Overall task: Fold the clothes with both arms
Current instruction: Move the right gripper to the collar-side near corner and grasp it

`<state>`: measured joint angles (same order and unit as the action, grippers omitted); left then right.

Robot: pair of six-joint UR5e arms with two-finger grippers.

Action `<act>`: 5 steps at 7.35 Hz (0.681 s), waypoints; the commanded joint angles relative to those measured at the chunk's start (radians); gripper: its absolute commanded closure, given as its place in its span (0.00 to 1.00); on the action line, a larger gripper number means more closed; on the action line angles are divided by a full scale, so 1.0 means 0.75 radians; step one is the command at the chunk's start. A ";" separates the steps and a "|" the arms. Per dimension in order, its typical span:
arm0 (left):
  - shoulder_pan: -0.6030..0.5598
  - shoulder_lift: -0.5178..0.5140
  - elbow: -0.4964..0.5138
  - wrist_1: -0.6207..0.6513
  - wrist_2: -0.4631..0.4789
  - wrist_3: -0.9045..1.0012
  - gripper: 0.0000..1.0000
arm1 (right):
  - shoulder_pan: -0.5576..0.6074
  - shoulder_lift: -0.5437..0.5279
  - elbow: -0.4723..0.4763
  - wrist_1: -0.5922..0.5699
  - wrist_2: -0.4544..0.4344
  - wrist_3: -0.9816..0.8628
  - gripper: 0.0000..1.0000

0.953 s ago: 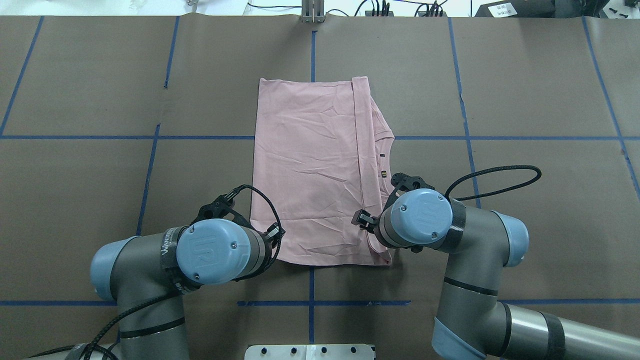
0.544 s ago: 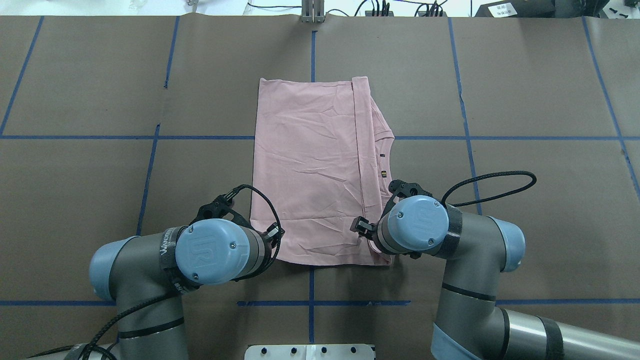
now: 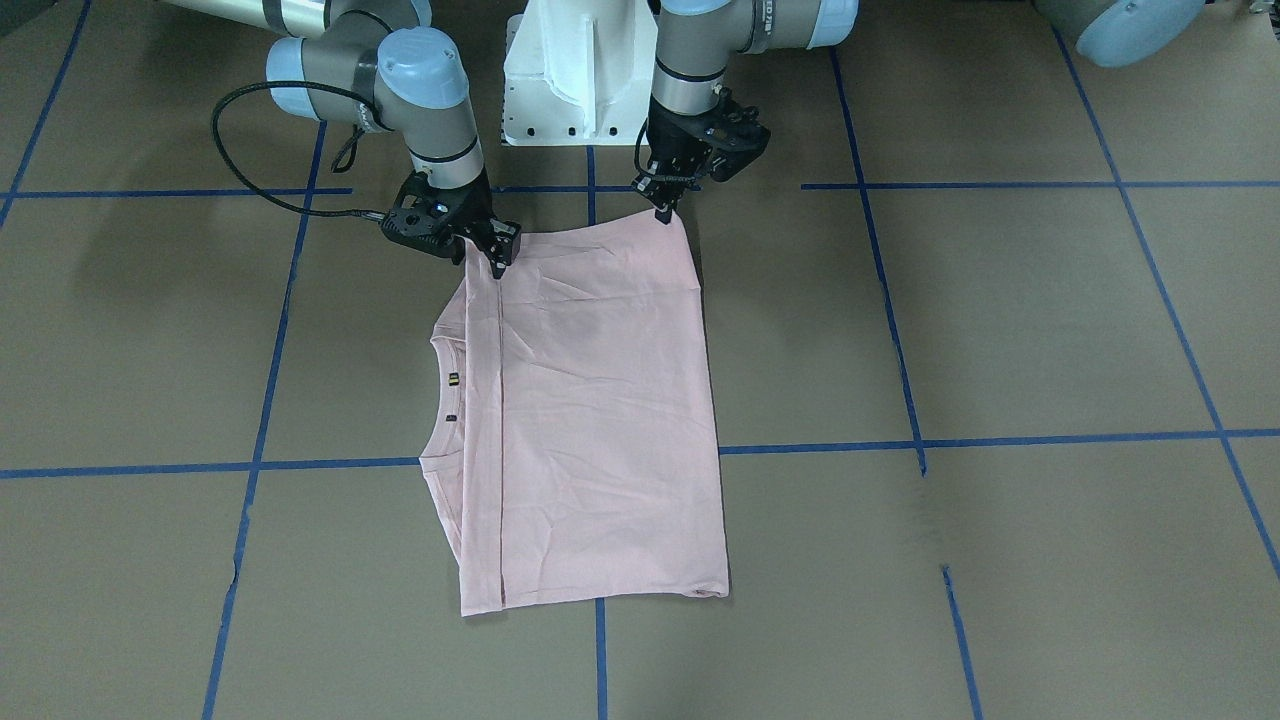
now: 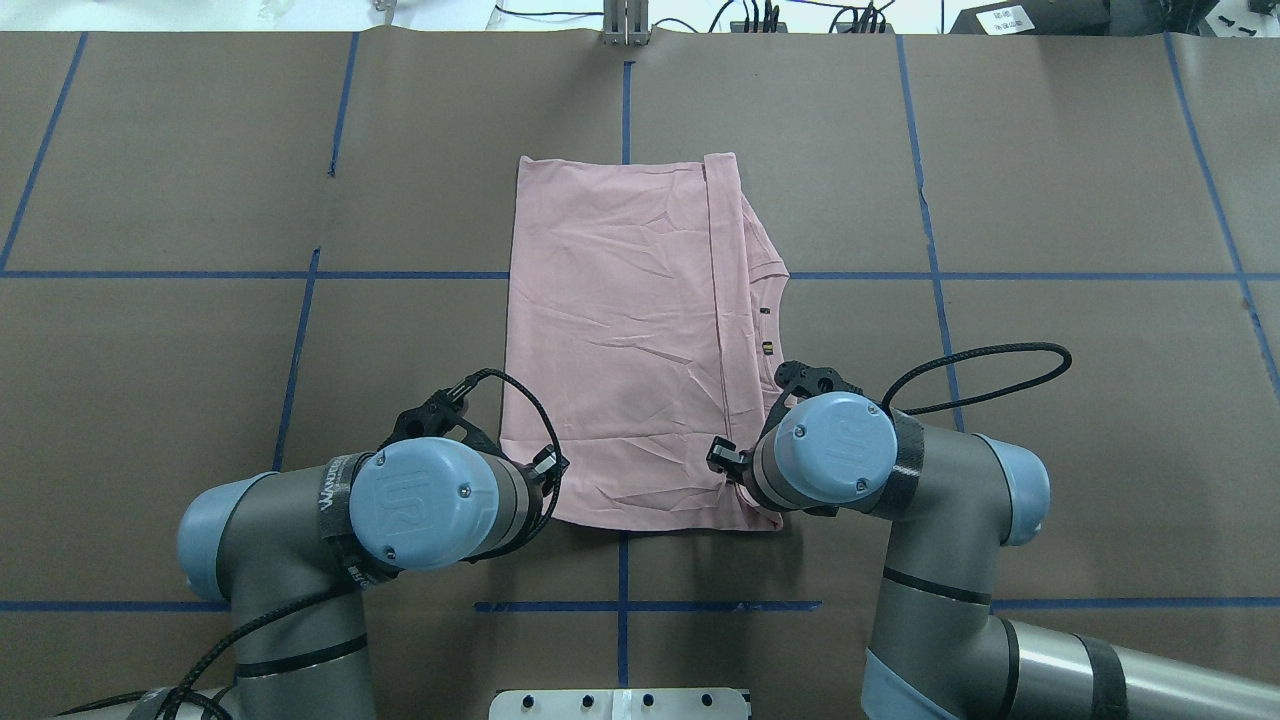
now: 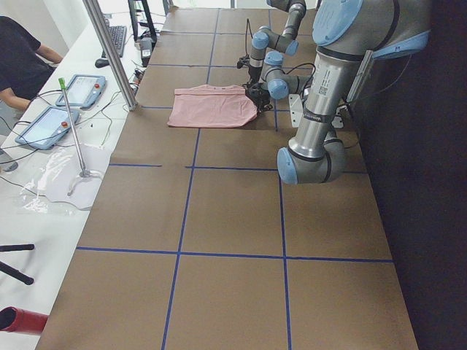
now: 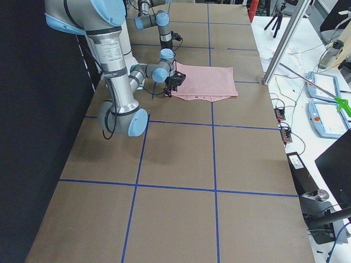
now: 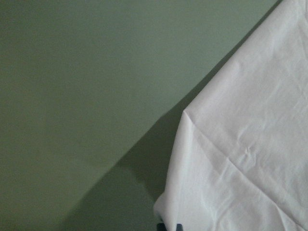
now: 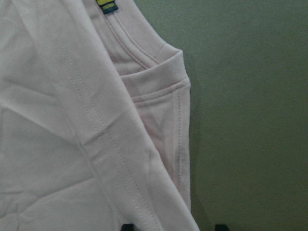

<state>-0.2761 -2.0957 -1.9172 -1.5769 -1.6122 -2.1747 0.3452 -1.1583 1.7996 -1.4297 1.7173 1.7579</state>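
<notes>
Left gripper [image 3: 664, 204]: fingers pinching the shirt [image 3: 600, 400] corner, readying a lift.
Right gripper [image 3: 498, 256]: fingers spread, straddling the other corner.

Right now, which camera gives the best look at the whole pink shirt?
The front-facing view: the shirt lies there whole, with almost nothing in front of it. Overhead, the left arm and right arm cover its near corners. Both side views show it small and far off; each wrist camera sees only one corner.

From above, blue joint caps [image 4: 425, 503] are hiding the left gripper [image 3: 664, 208] and right gripper [image 3: 497, 262]. The wrist views are cropping their fingertips [image 8: 126, 227] at the T-shirt [image 4: 620, 340].
</notes>
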 commanded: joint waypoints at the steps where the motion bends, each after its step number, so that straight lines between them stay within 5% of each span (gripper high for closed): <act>1: 0.000 0.000 0.002 0.000 0.000 -0.001 1.00 | 0.000 0.012 -0.002 0.000 -0.001 -0.002 1.00; 5: 0.004 0.000 0.004 0.000 0.000 -0.001 1.00 | 0.004 0.031 -0.004 0.002 -0.007 0.002 1.00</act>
<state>-0.2747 -2.0954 -1.9154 -1.5769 -1.6122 -2.1752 0.3476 -1.1380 1.7976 -1.4282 1.7149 1.7584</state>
